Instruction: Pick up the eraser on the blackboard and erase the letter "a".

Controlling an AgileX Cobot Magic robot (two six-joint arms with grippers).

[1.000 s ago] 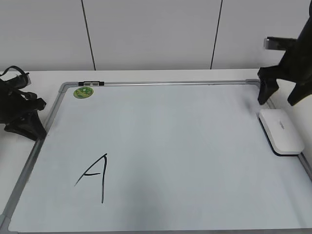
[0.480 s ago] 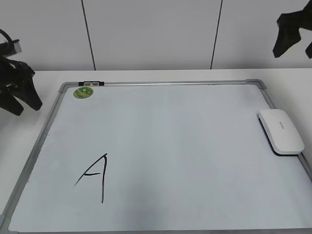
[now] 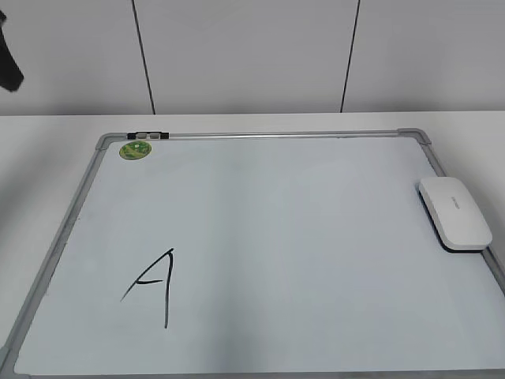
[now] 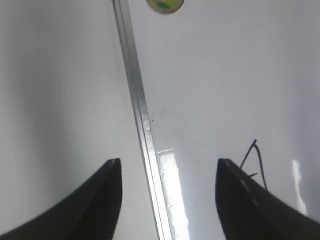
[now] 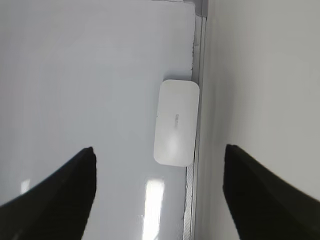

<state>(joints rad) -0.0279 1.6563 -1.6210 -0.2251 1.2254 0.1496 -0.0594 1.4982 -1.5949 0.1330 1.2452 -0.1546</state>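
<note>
Right hand spread wide and empty high above the eraser, which lies flat at the right edge of the blackboard, long side just beside the frame. Best lowered straight down, fingers astride the short width, closing only once near the board. Left hand partly open, empty, over the left frame; only an angular "A" visible.

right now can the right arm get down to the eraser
Probably yes. The right gripper hangs open above the eraser, which lies bare on the blackboard beside its frame, nothing between them.
</note>
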